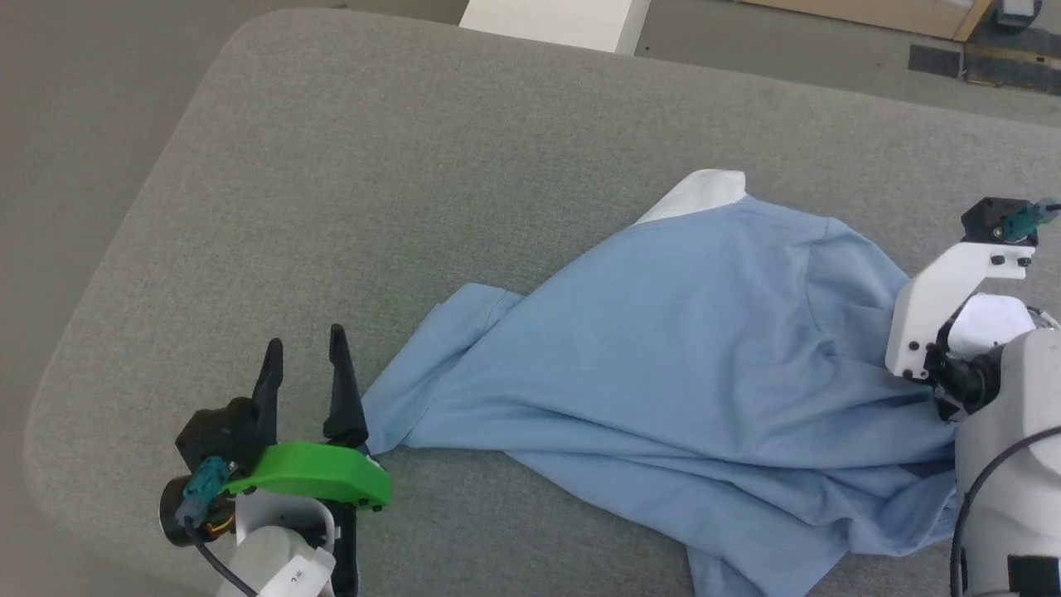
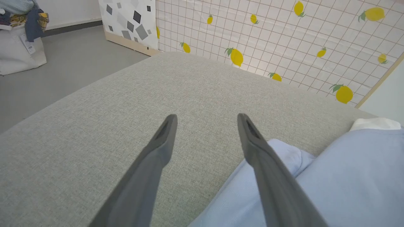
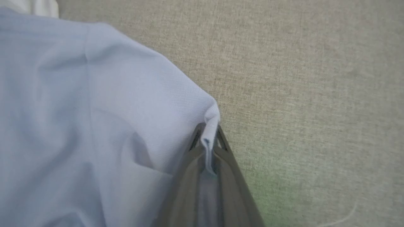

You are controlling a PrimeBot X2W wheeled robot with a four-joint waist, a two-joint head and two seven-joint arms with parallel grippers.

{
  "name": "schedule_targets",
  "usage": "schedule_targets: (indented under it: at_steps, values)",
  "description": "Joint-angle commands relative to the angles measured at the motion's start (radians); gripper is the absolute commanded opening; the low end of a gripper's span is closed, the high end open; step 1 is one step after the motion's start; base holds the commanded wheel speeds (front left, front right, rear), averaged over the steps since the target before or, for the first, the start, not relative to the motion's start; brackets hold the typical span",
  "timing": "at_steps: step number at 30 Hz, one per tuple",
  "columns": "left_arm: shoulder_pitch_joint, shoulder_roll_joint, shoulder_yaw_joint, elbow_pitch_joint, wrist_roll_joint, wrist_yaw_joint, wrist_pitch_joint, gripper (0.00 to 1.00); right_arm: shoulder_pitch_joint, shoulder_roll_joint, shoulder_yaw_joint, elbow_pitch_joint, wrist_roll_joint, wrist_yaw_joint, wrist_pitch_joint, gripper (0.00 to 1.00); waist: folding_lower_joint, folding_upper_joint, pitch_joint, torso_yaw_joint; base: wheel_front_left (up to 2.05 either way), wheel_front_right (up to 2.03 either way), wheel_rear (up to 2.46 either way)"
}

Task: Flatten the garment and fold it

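The light blue garment (image 1: pixel 680 373) lies crumpled across the right half of the grey cushion (image 1: pixel 348 207), a white inner part (image 1: pixel 700 192) showing at its far edge. My left gripper (image 1: pixel 303 358) stands open at the lower left, its right finger beside the garment's left sleeve end (image 2: pixel 284 154) with nothing between the fingers. In the right wrist view my right gripper (image 3: pixel 208 132) is shut on a fold of the garment's edge (image 3: pixel 210 119), which sticks up between the fingertips. In the head view the right wrist (image 1: pixel 953 323) sits at the garment's right side, fingers hidden.
The cushion's rounded left edge (image 1: pixel 99 315) drops to grey floor. A white block (image 1: pixel 555 21) stands beyond the far edge. In the left wrist view a lemon-patterned screen (image 2: pixel 284 41) stands behind the cushion and a white bag of clothes (image 2: pixel 19 37) sits on the floor.
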Motion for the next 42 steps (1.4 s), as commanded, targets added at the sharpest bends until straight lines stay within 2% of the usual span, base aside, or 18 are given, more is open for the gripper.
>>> schedule_targets:
  at_steps: [1,7,11,18,24,30,36,41,42]
  values:
    - [-0.001,-0.005,0.008,0.006,0.011,-0.009,-0.004,1.00,0.033,-0.005,-0.006,-0.014,0.000,-0.001,-0.028,0.00,-0.0001,0.0000,-0.032,-0.027,0.00,0.00,0.00]
    - [0.000,-0.007,0.011,0.029,0.017,-0.029,-0.004,1.00,0.114,-0.042,-0.114,-0.130,0.010,-0.001,-0.101,0.00,-0.0001,0.0000,-0.090,-0.070,0.00,0.00,0.00]
    - [-0.012,-0.008,-0.020,0.053,0.011,-0.032,-0.004,1.00,0.199,-0.038,-0.199,-0.226,0.035,-0.001,-0.106,0.00,-0.0001,0.0000,-0.113,-0.102,0.00,0.00,0.00]
    - [-0.110,0.000,-0.070,0.125,0.018,-0.044,0.070,1.00,0.316,-0.013,-0.221,-0.362,0.103,-0.001,-0.084,0.00,-0.0001,0.0000,-0.113,-0.177,0.00,0.00,0.00]
    - [-0.286,0.045,-0.119,0.264,0.058,-0.058,0.253,1.00,0.338,0.000,-0.183,-0.408,0.132,-0.001,-0.070,0.00,-0.0001,0.0000,-0.088,-0.232,0.00,0.00,0.00]
    - [-0.453,0.086,-0.181,0.435,0.084,-0.107,0.502,1.00,0.326,0.008,-0.128,-0.431,0.151,-0.001,-0.059,0.00,-0.0001,0.0000,-0.046,-0.279,0.00,0.00,0.00]
    - [-0.548,0.118,-0.229,0.554,0.102,-0.134,0.749,1.00,0.313,0.011,-0.092,-0.448,0.163,-0.001,-0.052,0.00,-0.0001,0.0000,-0.002,-0.308,0.00,0.00,0.00]
    - [-0.567,0.121,-0.263,0.607,0.069,-0.184,0.955,1.00,0.303,0.013,-0.081,-0.453,0.173,-0.001,-0.049,0.00,-0.0001,0.0000,0.021,-0.320,0.00,0.00,0.00]
    - [-0.568,0.121,-0.271,0.608,0.056,-0.193,0.990,0.78,0.301,0.013,-0.081,-0.454,0.175,-0.001,-0.049,0.00,-0.0001,0.0000,0.024,-0.321,0.00,0.00,0.00]
